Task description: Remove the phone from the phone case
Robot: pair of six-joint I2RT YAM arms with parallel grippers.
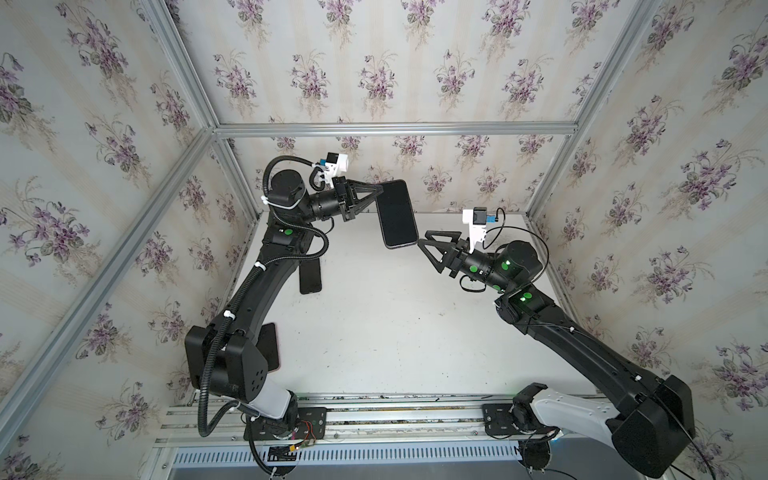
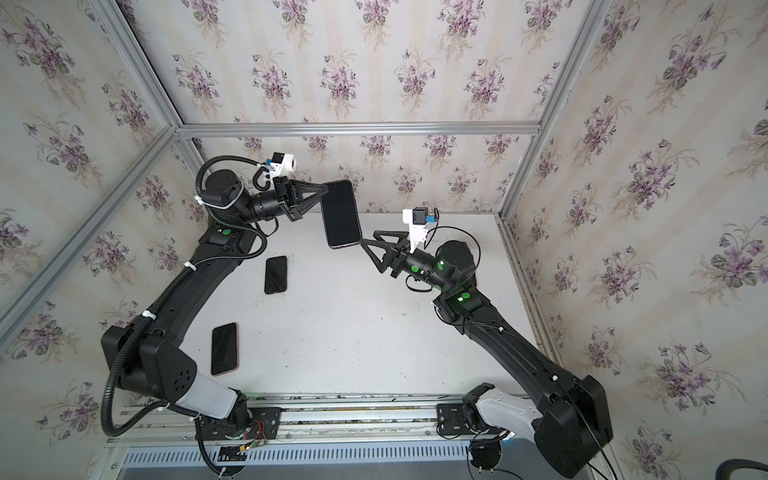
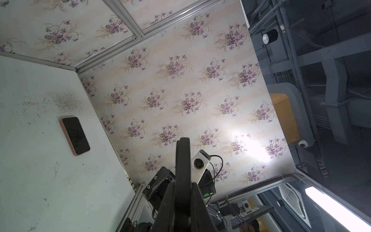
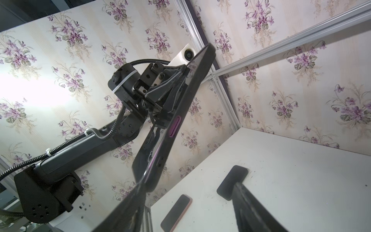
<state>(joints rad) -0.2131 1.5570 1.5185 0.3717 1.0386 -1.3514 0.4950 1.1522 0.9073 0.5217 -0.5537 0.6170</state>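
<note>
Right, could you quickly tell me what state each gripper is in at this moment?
Left gripper: shut on the cased phone, held in the air.
Right gripper: open, holding nothing, beside one corner of it.

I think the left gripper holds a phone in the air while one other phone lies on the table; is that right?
Not quite: two other phones lie on the table, a dark phone and a pink-edged phone, as a top view shows. The left gripper does hold a phone in the air.
</note>
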